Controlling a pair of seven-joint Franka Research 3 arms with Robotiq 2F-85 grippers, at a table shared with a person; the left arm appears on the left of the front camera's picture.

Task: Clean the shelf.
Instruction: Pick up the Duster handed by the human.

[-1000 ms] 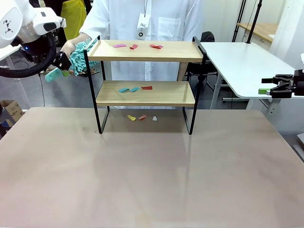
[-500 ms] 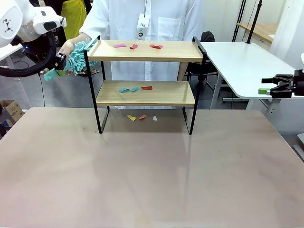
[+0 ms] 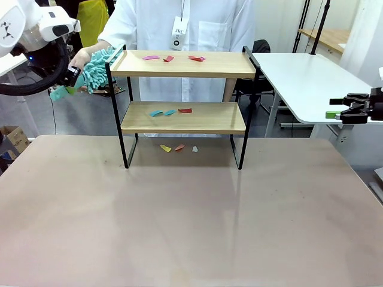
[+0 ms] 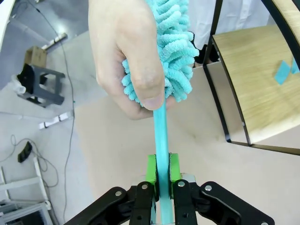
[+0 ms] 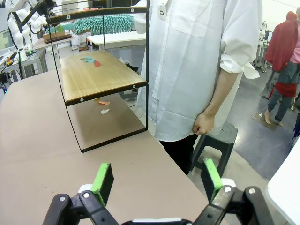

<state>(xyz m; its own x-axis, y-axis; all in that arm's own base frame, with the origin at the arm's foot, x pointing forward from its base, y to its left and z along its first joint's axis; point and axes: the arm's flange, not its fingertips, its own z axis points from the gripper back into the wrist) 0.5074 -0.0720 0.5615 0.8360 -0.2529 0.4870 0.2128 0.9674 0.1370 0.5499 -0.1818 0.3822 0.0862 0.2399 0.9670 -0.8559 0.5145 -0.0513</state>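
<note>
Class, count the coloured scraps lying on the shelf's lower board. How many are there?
3 on the shelf: a teal scrap at the left, a second teal scrap beside it, and a red scrap at the right. None seems hidden.

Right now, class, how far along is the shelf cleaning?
Done: the left gripper is shut on the duster handle, the person's hand holding its head. In hand: that handover. Left: scraps lie on both shelf boards and the table; no wiping yet.
</note>
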